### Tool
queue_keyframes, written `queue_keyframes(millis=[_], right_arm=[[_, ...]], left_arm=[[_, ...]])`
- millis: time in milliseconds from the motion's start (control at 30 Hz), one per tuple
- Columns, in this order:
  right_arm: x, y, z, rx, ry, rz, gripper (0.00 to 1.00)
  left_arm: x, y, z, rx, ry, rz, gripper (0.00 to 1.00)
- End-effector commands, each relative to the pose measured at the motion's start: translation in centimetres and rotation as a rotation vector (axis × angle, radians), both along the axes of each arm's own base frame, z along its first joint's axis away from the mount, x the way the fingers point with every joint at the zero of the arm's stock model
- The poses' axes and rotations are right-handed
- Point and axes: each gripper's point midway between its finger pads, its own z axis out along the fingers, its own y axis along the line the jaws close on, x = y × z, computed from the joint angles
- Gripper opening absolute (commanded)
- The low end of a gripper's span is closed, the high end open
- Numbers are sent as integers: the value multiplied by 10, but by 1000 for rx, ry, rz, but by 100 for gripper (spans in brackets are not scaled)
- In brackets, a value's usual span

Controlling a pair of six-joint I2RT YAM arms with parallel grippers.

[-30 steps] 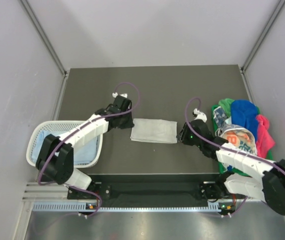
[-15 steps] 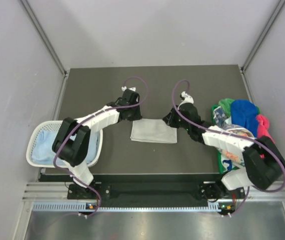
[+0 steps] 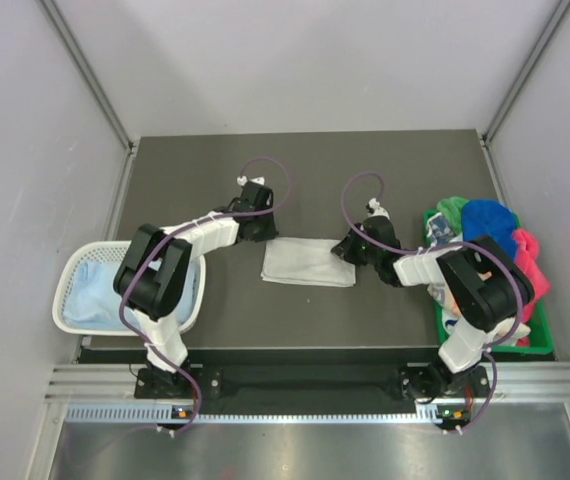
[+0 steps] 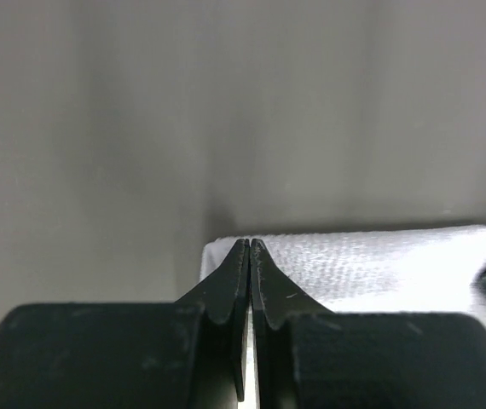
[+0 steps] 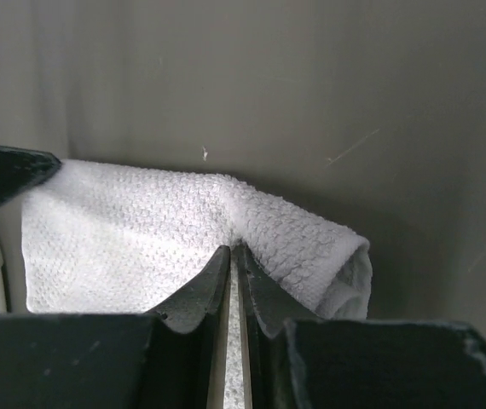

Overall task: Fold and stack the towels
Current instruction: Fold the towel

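Matte dark tabletop point(image 3: 365, 180) bears a nubby white towel point(image 3: 300, 262), left fingers point(image 4: 226, 290) shut beside one end and right fingers point(image 5: 269, 298) pinching the other.

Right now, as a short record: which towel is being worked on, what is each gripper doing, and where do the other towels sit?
towel in work: whitish-grey towel, flat on the dark table
left gripper: shut beside its far-left corner
right gripper: shut on its far-right corner, fabric bunched there
basket: white mesh basket, pale blue towel inside
tray: green tray, with royal blue towel, pink towel and green towel heaped
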Motion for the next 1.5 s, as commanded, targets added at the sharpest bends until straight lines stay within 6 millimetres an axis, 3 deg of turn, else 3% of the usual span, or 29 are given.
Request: queue_keyframes(millis=[0, 133, 300, 467, 600, 700, 733, 833, 933, 1033, 1100, 1300, 1333, 1467], right_arm=[[11, 6, 11, 69, -60, 13, 8], [10, 8, 3, 85, -39, 23, 6], [9, 8, 2, 85, -35, 27, 6], [8, 8, 2, 85, -34, 27, 5], [9, 9, 1, 87, -33, 27, 5], [9, 6, -1, 80, -31, 18, 5], [9, 6, 0, 81, -34, 18, 5], [7, 5, -4, 74, -28, 16, 5], [6, 3, -6, 69, -26, 15, 4], [4, -3, -7, 58, -26, 8, 4], [4, -5, -9, 49, -24, 8, 4], [7, -8, -4, 32, -41, 11, 5], [7, -8, -2, 27, -45, 15, 4], [9, -10, 0, 9, -49, 18, 4]], left_arm=[[8, 6, -4, 14, -47, 13, 6], [15, 12, 3, 41, -63, 26, 13], [24, 16, 43, 45, -147, 43, 32], [11, 8, 83, -17, -207, 14, 36], [-14, -15, 81, -102, -181, -67, 34], [-26, -16, 56, -125, -123, -61, 33], [-31, -13, 40, -116, -91, -47, 33], [-31, -8, 22, -120, -60, -6, 33], [-29, 15, -11, -25, -3, 97, 33], [-35, 25, -25, 15, 34, 129, 32], [-36, 31, -29, 42, 37, 140, 34], [-39, 34, 0, 48, 2, 107, 57], [-36, 35, 11, 59, -9, 105, 58], [-49, 49, 19, 121, 26, 113, 63]])
